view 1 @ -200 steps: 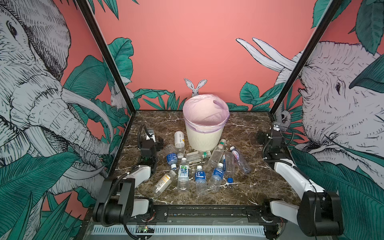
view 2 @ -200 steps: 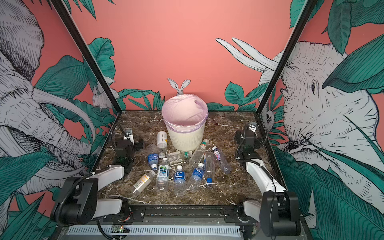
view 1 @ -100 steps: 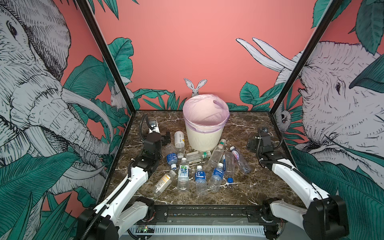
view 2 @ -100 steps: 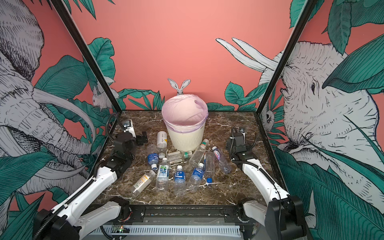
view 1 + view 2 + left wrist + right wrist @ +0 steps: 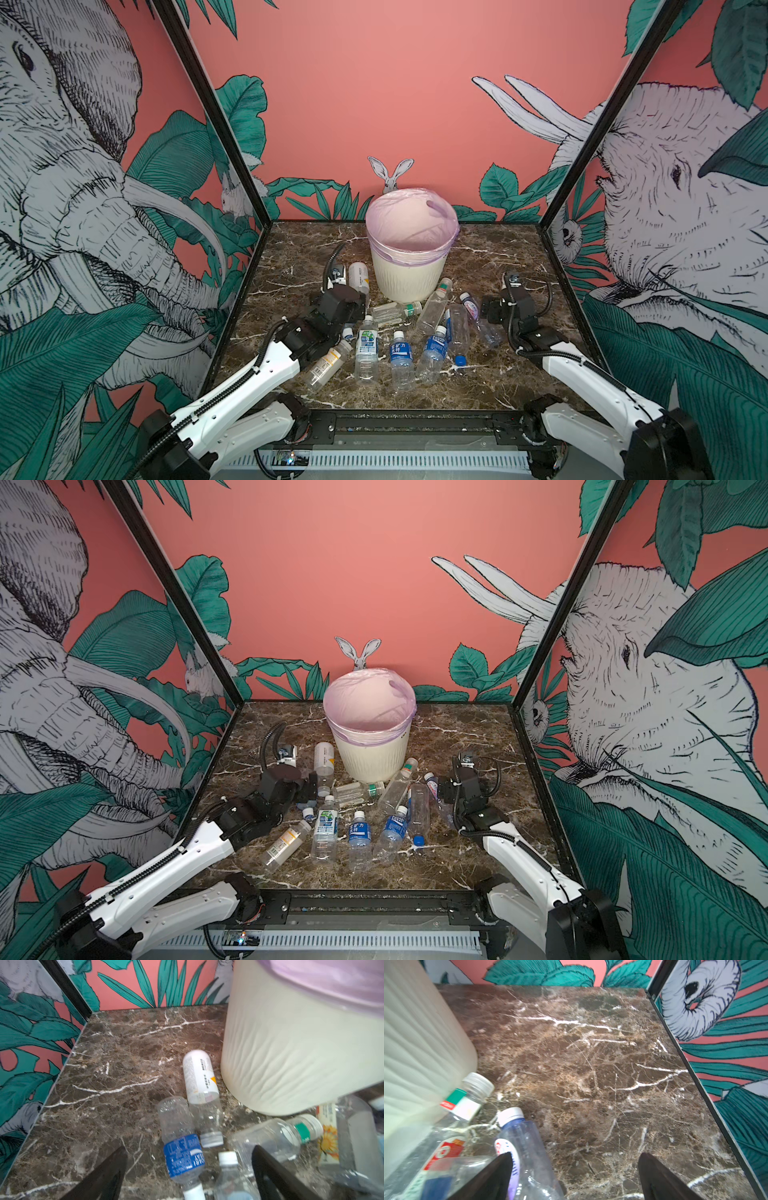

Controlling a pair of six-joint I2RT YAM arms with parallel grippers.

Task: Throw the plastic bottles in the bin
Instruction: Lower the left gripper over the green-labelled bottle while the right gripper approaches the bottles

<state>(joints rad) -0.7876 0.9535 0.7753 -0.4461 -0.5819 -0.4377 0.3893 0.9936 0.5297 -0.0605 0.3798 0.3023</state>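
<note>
The bin [image 5: 409, 270], cream and ribbed with a pink liner, stands at the back middle of the marble floor. Several plastic bottles [image 5: 401, 359] lie scattered in front of it. My left gripper [image 5: 189, 1147] is open and hangs low over a blue-labelled bottle [image 5: 184, 1155], which lies between its jaws without either finger touching it. Just beyond it lies a white-and-yellow bottle [image 5: 199, 1076]. My right gripper [image 5: 575, 1154] is open over bare marble, its one fingertip [image 5: 504, 1159] in front of a purple-labelled bottle [image 5: 525, 1136]. In both top views the grippers [image 5: 353, 309] [image 5: 442, 789] flank the heap.
A green-capped bottle [image 5: 276, 1138] lies close beside my left gripper, against the bin's foot. Patterned walls [image 5: 232, 232] with black posts enclose the floor on three sides. Bare marble [image 5: 591, 1064] stretches to the right of the bin and to its left [image 5: 116, 1059].
Both arms have moved inward from the sides to the heap. The left gripper came over the blue-labelled bottle, the right moved in beside the purple-labelled one. No bottle has moved.
</note>
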